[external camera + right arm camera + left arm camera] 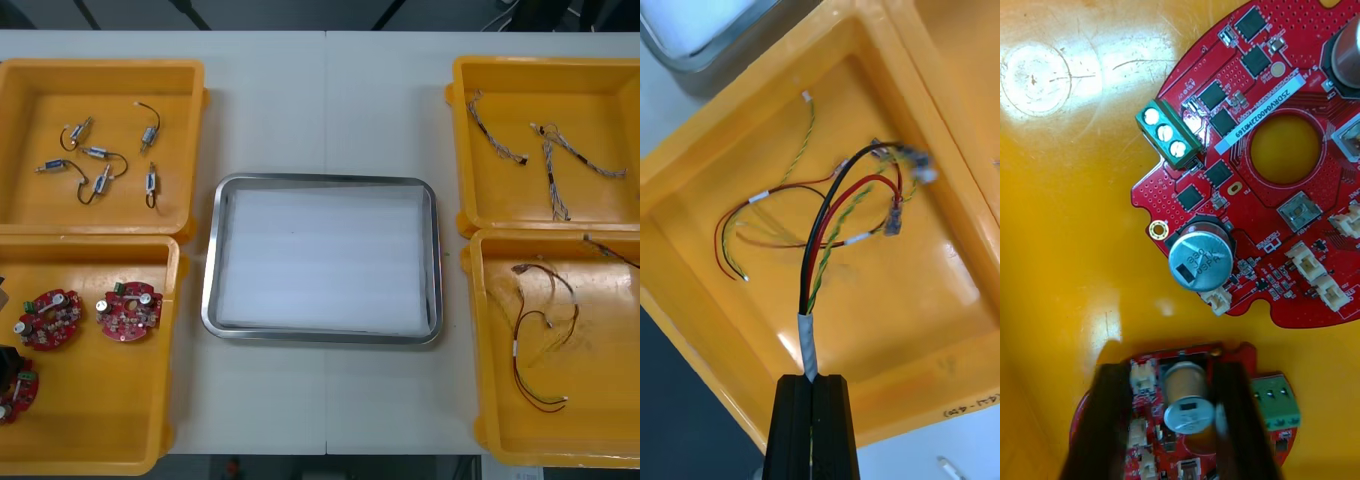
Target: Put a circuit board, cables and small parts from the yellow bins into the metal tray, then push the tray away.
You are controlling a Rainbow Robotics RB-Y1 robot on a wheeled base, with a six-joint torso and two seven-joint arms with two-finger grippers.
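Note:
My left gripper point(1176, 420) is low in the near left yellow bin point(90, 420), and it shows as a dark shape at the table's left edge point(8, 362). Its fingers point(1112, 420) stand apart astride the metal cylinder of a round red circuit board point(1187, 375), open. A second board point(1255, 172) lies just beyond it. My right gripper point(812, 382) hangs above the near right bin point(925, 300), shut on the taped end of a black, red and green-yellow cable point(827, 232). The metal tray point(212, 260), white inside, sits mid-table.
Two more boards point(48, 318) point(130, 308) lie in the near left bin. The far left bin point(30, 110) holds several small metal parts, the far right bin point(470, 150) blue and white cables. More red and yellow cables point(760, 225) lie in the near right bin.

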